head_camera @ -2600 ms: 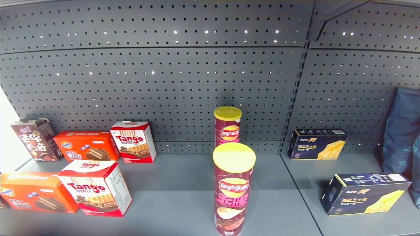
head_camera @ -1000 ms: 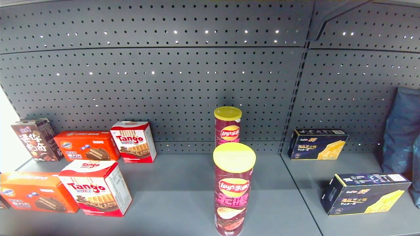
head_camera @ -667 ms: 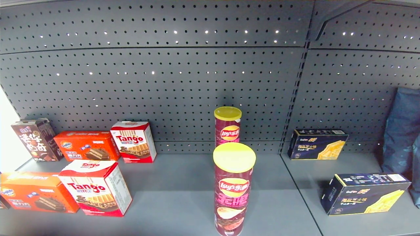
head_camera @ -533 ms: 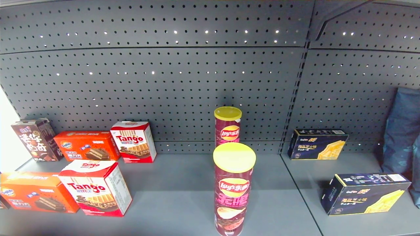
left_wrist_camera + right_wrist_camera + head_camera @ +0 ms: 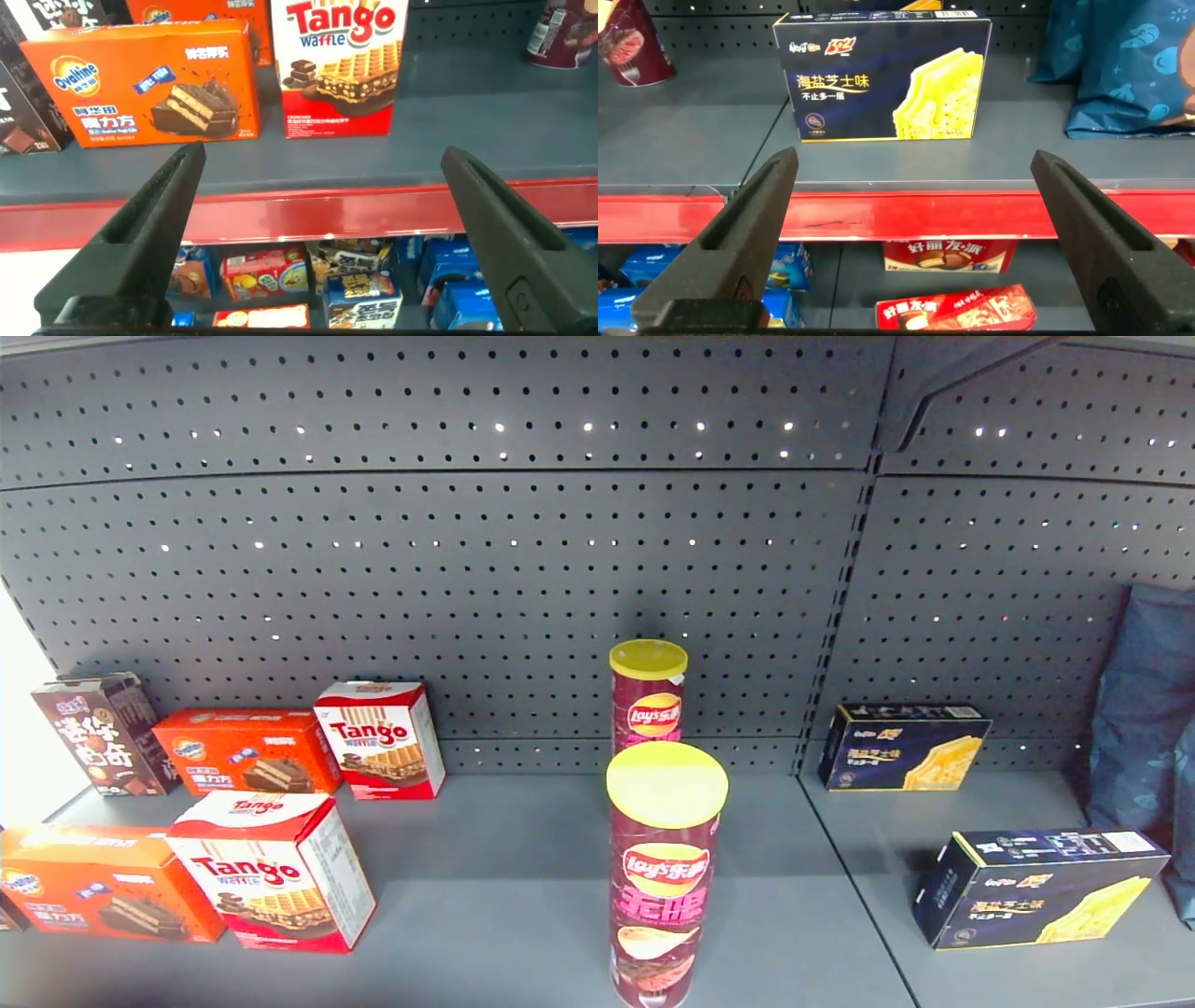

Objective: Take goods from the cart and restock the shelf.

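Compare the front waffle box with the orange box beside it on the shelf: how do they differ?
The waffle box is red and white; the orange box is orange all over. The waffle box stands taller and narrower, the orange box lower and wider. Both are snack boxes near the front of the shelf.

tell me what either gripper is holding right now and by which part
Nothing is held. The left gripper and the right gripper are both open, with nothing between their fingers, facing the shelf.
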`<state>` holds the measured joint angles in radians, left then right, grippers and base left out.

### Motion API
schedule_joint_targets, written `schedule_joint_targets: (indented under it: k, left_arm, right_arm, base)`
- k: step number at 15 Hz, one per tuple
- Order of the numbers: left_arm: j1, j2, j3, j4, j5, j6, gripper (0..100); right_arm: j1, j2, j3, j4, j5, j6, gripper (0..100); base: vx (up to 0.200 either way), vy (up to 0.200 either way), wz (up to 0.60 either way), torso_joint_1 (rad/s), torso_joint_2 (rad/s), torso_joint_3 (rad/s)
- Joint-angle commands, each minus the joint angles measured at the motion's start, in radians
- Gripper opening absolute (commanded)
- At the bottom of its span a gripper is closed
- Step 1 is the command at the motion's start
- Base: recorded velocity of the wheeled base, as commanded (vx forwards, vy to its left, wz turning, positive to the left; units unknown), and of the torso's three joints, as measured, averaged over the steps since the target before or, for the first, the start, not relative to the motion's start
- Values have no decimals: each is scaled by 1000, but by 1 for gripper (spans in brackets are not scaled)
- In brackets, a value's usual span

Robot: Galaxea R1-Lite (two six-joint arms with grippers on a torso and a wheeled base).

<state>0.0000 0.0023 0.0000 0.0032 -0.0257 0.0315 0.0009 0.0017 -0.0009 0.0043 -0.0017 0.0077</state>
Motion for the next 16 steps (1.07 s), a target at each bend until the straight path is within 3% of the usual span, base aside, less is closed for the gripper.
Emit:
schedule_joint_targets:
  k: [1, 3, 16]
  left_arm:
    - [0, -2, 0, 0, 0, 1, 100]
    - [0, -2, 0, 0, 1, -4, 100]
    - [0, -2, 0, 0, 1, -4, 100]
  right_arm:
    - [1, 1, -1, 0, 0, 0, 100]
    - [1, 1, -1, 2, 0, -2, 100]
    - [1, 1, -1, 2, 0, 0, 100]
  base:
    - [0, 0, 0, 0, 0, 0]
    - [-200, 0, 0, 0, 2, -2]
    - [0, 0, 0, 0, 0, 0]
